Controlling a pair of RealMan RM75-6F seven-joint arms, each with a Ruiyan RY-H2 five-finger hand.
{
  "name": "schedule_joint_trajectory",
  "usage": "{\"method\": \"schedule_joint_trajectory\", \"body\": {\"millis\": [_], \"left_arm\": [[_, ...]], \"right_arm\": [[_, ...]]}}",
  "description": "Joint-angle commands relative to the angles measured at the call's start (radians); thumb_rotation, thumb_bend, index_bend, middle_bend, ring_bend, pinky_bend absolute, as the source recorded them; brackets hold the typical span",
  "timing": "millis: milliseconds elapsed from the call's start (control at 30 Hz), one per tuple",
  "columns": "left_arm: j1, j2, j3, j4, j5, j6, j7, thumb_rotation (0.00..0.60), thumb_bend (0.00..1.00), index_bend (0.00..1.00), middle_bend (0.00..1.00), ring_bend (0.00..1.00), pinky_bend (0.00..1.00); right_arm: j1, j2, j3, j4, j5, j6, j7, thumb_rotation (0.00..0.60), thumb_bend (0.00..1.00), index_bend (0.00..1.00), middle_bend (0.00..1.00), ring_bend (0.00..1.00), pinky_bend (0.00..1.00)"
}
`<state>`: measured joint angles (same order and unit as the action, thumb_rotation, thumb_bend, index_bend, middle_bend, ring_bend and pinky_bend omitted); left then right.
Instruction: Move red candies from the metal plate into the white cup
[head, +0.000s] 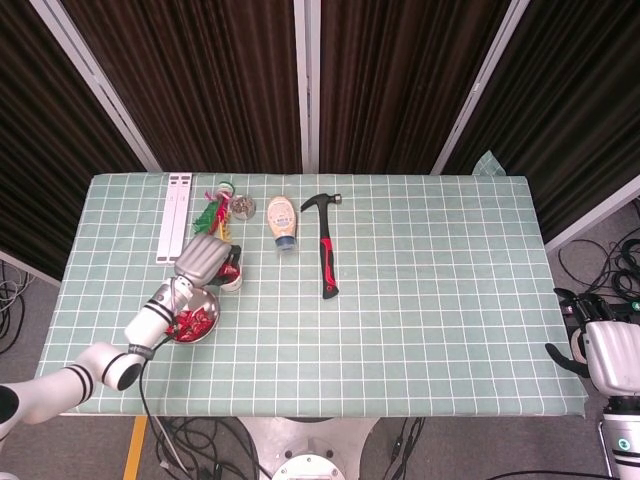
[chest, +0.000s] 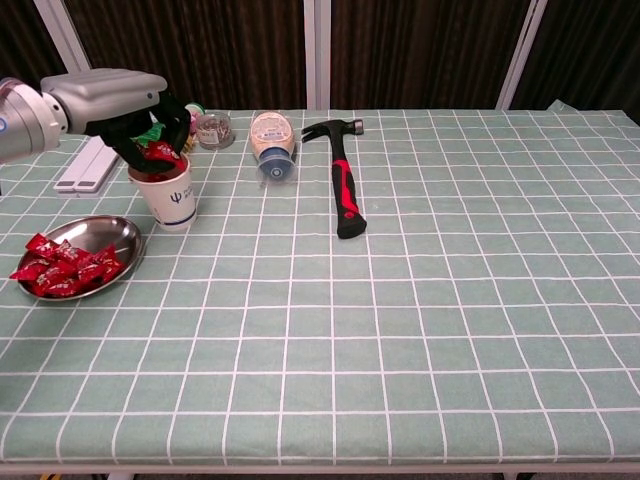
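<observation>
A white cup (chest: 170, 197) (head: 229, 281) stands right of a metal plate (chest: 112, 233) (head: 203, 332) that holds several red candies (chest: 62, 266) (head: 190, 320). My left hand (chest: 135, 110) (head: 204, 259) hovers right over the cup's mouth, its fingers curled down around a red candy (chest: 163, 152) at the rim. Whether the fingers still pinch it I cannot tell. Far off past the table's right front corner sits my right hand (head: 605, 350), fingers slightly apart and holding nothing.
Behind the cup lie a colourful tassel bundle (head: 213, 215), a small jar (chest: 213, 130), white strips (head: 177, 215) and a lying sauce bottle (chest: 271, 145). A red-and-black hammer (chest: 343, 180) lies at mid-table.
</observation>
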<state>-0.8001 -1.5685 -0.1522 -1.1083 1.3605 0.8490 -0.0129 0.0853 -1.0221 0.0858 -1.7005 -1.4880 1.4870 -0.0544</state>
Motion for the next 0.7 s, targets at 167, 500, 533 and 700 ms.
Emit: {"method": "schedule_joint_trajectory", "body": {"millis": [167,500,533,700], "left_arm": [[0.0,0.01,-0.005,-0.017,-0.05,-0.016,0.066,0.6,0.43,0.66,0.69,0.94,1.0],[0.017,0.045,0.003,-0.072,-0.083,-0.009,0.116,0.6,0.43,0.51,0.6,0.93,1.0],[0.019,0.049,0.004,-0.077,-0.089,-0.01,0.121,0.6,0.43,0.49,0.59,0.93,1.0],[0.028,0.067,0.011,-0.102,-0.104,-0.011,0.139,0.6,0.43,0.42,0.53,0.93,1.0]], "right_arm": [[-0.002,0.002,0.0,-0.003,0.0,0.004,-0.003,0.6,0.09,0.2,0.34,0.22,0.52],[-0.003,0.002,-0.001,-0.006,-0.004,0.005,-0.004,0.6,0.09,0.2,0.34,0.23,0.53],[-0.003,0.001,-0.002,-0.006,-0.005,0.005,-0.003,0.6,0.09,0.2,0.34,0.23,0.53],[-0.005,0.002,-0.002,-0.007,-0.006,0.008,-0.003,0.6,0.09,0.2,0.35,0.23,0.53]]}}
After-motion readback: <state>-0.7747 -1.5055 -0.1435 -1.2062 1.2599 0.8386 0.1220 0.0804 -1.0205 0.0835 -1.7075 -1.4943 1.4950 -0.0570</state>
